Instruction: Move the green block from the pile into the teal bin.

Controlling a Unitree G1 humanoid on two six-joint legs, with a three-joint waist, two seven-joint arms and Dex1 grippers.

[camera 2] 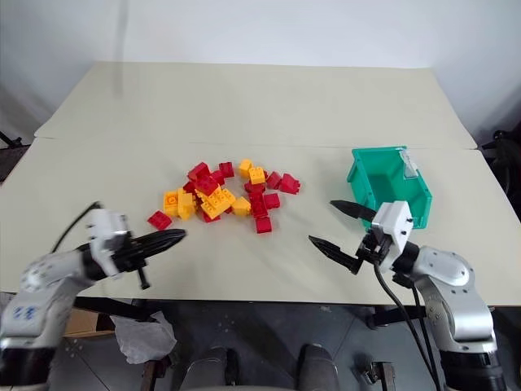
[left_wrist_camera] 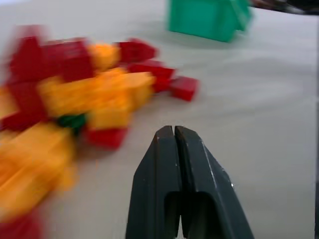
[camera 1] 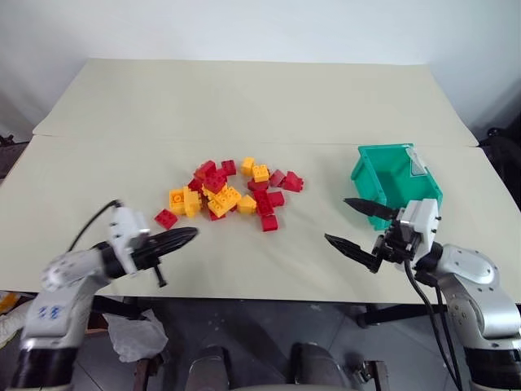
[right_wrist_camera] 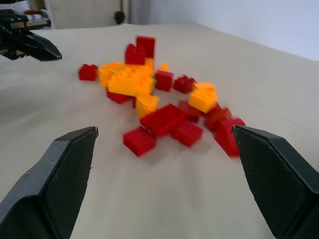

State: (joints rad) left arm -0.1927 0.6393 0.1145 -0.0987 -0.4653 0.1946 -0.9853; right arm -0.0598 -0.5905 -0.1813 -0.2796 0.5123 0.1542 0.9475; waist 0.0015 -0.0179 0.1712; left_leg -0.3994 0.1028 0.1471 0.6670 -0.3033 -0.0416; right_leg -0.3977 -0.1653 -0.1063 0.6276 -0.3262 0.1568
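Green block point(left_wrist_camera: 72, 121) lies half buried under yellow bricks on the pile's point(camera 1: 232, 194) near-left edge, just ahead of the empty, pressed-together left end effector point(camera 1: 189, 235), nearer than the spread right end effector point(camera 1: 356, 226) beside the teal bin point(camera 1: 395, 171).

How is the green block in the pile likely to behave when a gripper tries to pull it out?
The green block looks like a small rigid brick, so probably stiff and light. It sits wedged among red and yellow bricks of the pile, so neighbours will likely shift with it. Its smooth plastic may slip between narrow fingers.
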